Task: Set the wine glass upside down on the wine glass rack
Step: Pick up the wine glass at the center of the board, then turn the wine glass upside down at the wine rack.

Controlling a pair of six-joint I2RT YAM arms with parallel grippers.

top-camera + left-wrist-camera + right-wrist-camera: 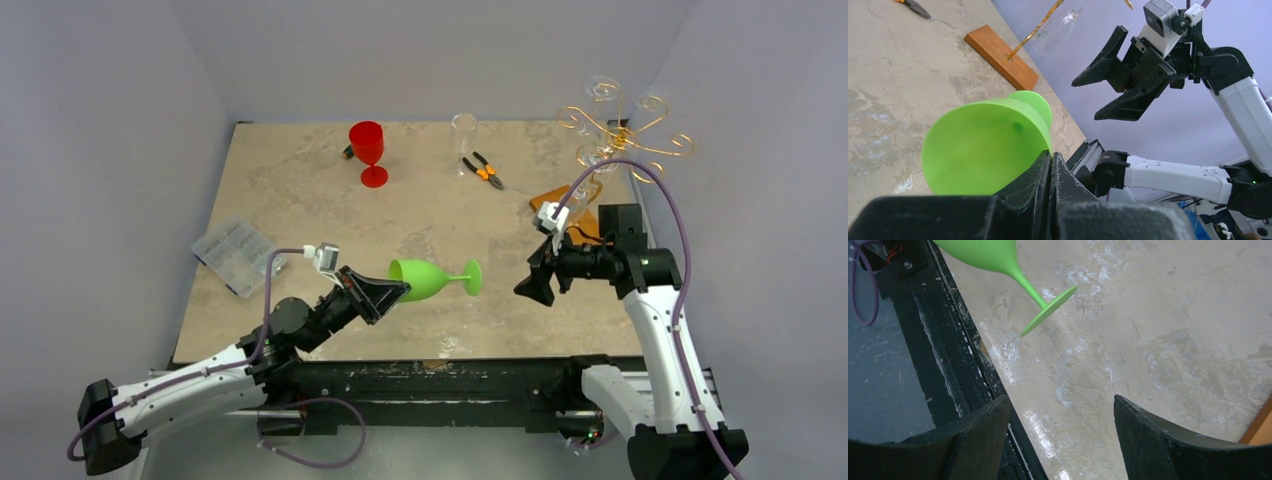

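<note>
A green wine glass [428,278] hangs on its side above the table's front, foot pointing right. My left gripper [393,293] is shut on the rim of its bowl [983,145], one finger inside the bowl and one outside. My right gripper [530,285] is open and empty, a short way right of the glass foot [1049,311] and facing it; its fingers [1108,65] are spread wide. The wine glass rack [625,135], gold wire on a wooden base [1000,57], stands at the back right behind my right arm.
A red wine glass [368,150] stands upright at the back centre, with a tall clear glass [464,140] and orange-handled pliers [486,171] to its right. A clear plastic box [235,255] lies at the left edge. Clear glasses [603,92] hang on the rack.
</note>
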